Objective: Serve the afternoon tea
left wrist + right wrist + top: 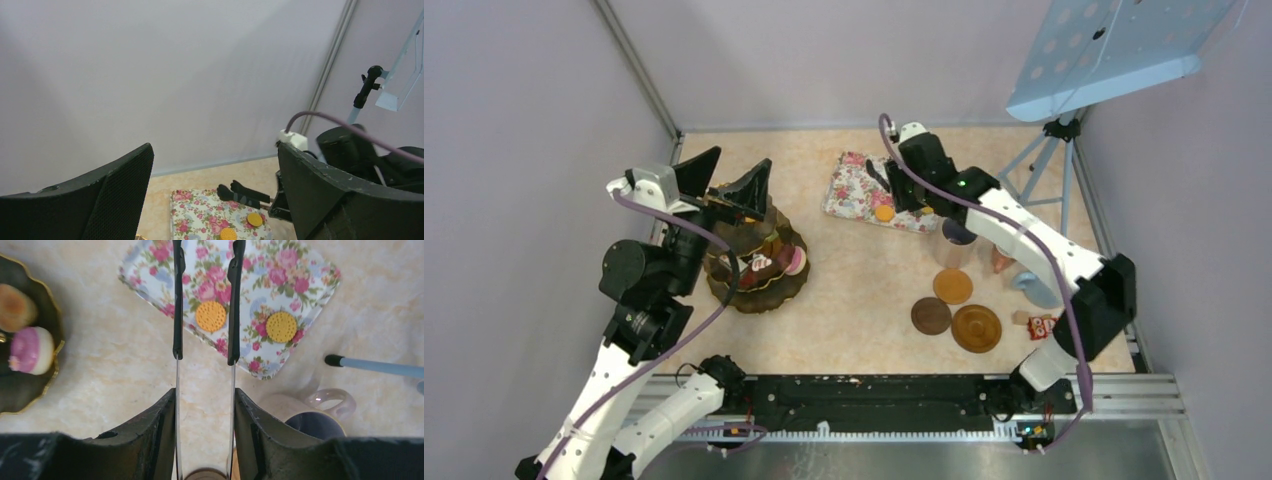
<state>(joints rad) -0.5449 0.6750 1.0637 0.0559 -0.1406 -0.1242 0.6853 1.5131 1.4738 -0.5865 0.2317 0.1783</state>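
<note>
My right gripper is shut on the black tongs, whose two arms reach over the rose-patterned tray. Two round orange biscuits lie on the tray; one sits between the tong tips, untouched. The lilac mug stands just right of my fingers. In the top view the tongs point at the tray. My left gripper is open and empty above a dark tiered stand holding small toy cakes; a pink cake shows. The light-blue mug stands at the right.
Three brown saucers lie in front of the mugs, with a small red packet beside them. A music stand's tripod stands at the back right. Grey walls close in the table.
</note>
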